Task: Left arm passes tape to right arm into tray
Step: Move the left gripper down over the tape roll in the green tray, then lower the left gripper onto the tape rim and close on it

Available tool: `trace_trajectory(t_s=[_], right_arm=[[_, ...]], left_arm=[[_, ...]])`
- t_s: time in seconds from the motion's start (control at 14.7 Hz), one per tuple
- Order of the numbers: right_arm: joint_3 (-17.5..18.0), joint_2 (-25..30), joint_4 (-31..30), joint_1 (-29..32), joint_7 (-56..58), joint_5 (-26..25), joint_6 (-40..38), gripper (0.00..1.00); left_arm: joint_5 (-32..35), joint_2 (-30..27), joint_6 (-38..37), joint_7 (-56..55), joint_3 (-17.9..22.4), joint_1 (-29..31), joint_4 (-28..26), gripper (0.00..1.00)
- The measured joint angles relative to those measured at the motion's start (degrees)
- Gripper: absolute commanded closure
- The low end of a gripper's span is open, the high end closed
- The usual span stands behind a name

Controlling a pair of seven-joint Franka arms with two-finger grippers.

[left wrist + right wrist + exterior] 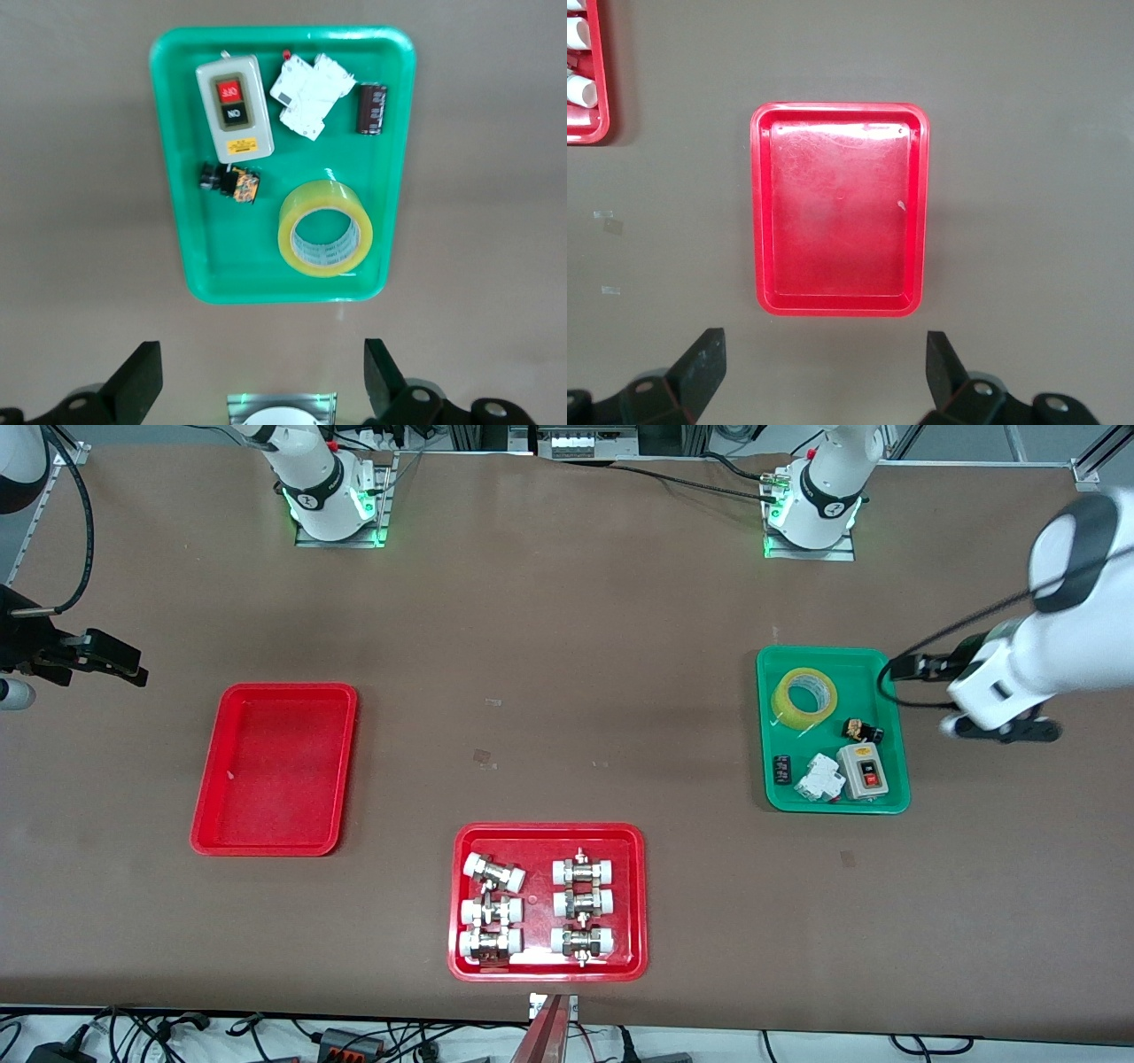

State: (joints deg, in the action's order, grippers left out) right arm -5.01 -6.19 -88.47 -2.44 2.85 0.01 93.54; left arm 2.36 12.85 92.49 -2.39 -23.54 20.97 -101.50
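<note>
Left gripper (pixel 1001 731) hangs in the air over bare table just off the green tray (pixel 893 779), at the left arm's end, fingers (pixel 137 376) spread wide, nothing between them. Tape (pixel 804 697) lies flat in the green tray, in the part farthest from the front camera, near the gripper but apart from it, not touched. Sharing that tray: a grey switch box (pixel 864 771) with a red button, a white breaker (pixel 817 778), a small black cylinder (pixel 781 770), a small black-and-yellow part (pixel 861 731).

Right gripper (pixel 111 657) waits over bare table at the right arm's end, fingers (pixel 700 363) also wide apart, holding nothing. Plain red tray (pixel 204 815) sits near it, nothing in it. Red tray of metal fittings (pixel 636 903) sits nearest the front camera, mid-table.
</note>
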Motion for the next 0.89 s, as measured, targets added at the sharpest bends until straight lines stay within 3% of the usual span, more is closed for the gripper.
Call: trace_trajectory(t_s=[0.27,0.68,0.89], right_arm=[[0.00,-0.04,-0.03,0.00,0.00,0.00,0.05,0.00],[0.00,-0.05,-0.05,0.00,0.00,0.00,0.10,0.00],[-0.01,-0.06,-0.08,0.02,0.00,0.00,0.10,0.00]], left_arm=[[0.00,7.76,8.25,0.00,-0.03,-0.02,-6.43,0.00],[0.00,7.69,25.16,0.00,0.00,1.22,-21.86,0.00],[0.00,7.67,26.65,0.00,0.00,1.35,-23.29,0.00]])
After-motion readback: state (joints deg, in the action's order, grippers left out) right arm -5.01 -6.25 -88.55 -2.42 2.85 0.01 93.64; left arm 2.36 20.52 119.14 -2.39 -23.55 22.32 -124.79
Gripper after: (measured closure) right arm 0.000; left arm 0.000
